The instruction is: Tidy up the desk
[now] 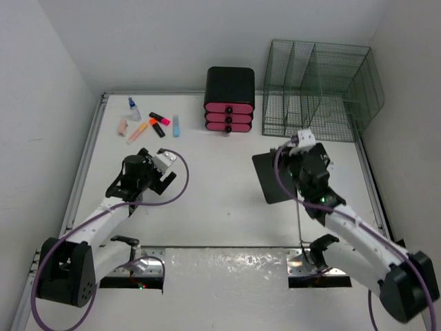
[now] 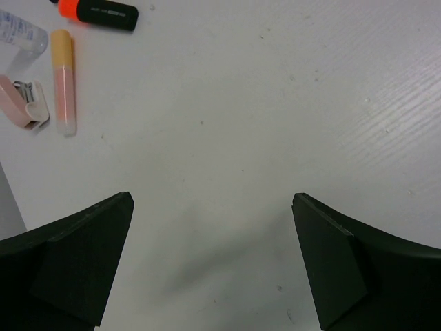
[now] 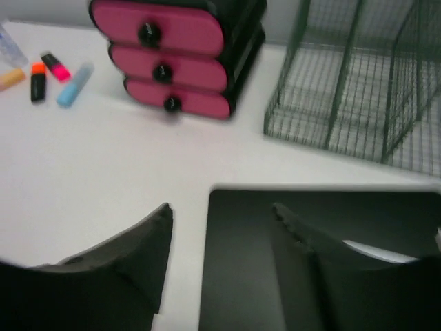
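My right gripper [image 3: 220, 210] hangs half spread, pinching nothing, over the left edge of a black board [image 3: 241, 269] whose long axis runs left to right. The white surface [image 1: 220, 214] spreads beneath both arms. The wire rack [image 1: 317, 89] stands just beyond the board, with nothing showing in its compartments. The drawer unit [image 1: 229, 100], far and left, is shut. My left gripper [image 2: 212, 200], spread wide, is well apart.

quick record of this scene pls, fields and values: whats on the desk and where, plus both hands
desk: white, grey rails
back centre: black drawer unit, three pink drawers
back right: green wire rack
back left: markers, bottle, stapler
left hand: open, above the desk, holding nothing
right hand: at edge of black board, grip unclear
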You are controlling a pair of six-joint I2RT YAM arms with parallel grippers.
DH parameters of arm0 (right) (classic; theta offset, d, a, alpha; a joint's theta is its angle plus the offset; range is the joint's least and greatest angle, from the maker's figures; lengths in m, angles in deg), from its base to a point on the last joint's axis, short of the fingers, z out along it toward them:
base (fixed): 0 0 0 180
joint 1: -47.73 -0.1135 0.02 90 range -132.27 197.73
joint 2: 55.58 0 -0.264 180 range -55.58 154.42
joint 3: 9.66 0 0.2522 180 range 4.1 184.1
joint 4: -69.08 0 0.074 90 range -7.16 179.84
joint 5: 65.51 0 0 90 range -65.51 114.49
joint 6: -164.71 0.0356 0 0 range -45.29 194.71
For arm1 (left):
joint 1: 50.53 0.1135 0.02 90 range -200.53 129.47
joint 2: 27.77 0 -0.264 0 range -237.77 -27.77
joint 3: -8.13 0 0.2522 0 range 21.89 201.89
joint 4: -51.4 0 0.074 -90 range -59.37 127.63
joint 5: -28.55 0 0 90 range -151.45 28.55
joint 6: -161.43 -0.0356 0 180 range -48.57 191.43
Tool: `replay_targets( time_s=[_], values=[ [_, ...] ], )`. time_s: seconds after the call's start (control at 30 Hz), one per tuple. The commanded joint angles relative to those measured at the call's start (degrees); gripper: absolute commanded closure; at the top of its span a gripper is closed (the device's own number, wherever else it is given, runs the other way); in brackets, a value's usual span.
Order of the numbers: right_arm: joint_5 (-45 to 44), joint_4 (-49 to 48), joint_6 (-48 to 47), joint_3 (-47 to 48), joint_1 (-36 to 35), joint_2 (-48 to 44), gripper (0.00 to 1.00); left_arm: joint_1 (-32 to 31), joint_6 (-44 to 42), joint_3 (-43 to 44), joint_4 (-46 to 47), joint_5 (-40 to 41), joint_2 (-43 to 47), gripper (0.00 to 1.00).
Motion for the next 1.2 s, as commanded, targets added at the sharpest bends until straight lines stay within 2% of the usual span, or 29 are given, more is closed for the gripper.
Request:
replay_targets(
  time_s=[0.0,0.07,0.13,0.17,0.2,0.3,0.37,0.5,0.6,0.8,0.87,1.17],
  values=[
    [-0.6,0.4,1.9,11.7,0.0,10.7,0.56,-0.1,3.7,3.3,0.5,2.9,-0.9,0.00],
    [-2.2,1.8,3.0,19.2,-0.7,16.7,0.63,-0.1,4.7,4.7,-0.9,4.4,-2.1,0.01],
    [-4.0,2.4,2.5,27.5,-2.2,25.4,0.60,-0.1,6.7,6.8,-2.2,6.8,-3.1,0.00],
    [-8.1,2.9,1.7,30.2,-4.6,28.3,0.45,-0.1,7.2,7.9,-2.6,8.8,-4.2,0.00],
    [-10.6,3.3,0.4,33.2,-5.6,31.3,0.36,-0.1,8.0,8.2,-2.8,9.7,-4.8,0.01],
    [-15.7,6.0,2.4,46.8,-8.3,44.1,0.28,-0.1,8.6,8.3,-3.0,11.2,-6.1,0.00],
    [-17.6,6.0,4.1,50.9,-9.4,48.7,0.27,-0.1,9.0,8.6,-3.2,11.4,-7.6,0.00],
    [-21.1,9.8,6.2,61.6,-9.9,59.3,0.30,-0.4,8.7,8.1,-2.3,11.9,-8.5,0.01],
    [-21.3,10.5,6.9,67.0,-10.3,64.2,0.39,-1.2,8.1,8.0,-2.9,11.3,-8.4,0.00],
    [-27.0,7.8,8.8,68.8,-10.9,68.3,0.47,-1.8,7.7,7.8,-3.1,10.7,-8.4,0.00],
    [-27.9,5.6,9.6,68.3,-10.9,69.2,0.53,-1.8,7.7,7.9,-3.4,10.4,-8.5,0.01],
    [-30.1,7.2,8.8,74.3,-10.9,75.7,0.56,-2.0,7.5,7.7,-3.5,10.9,-8.3,0.00]
  ],
)
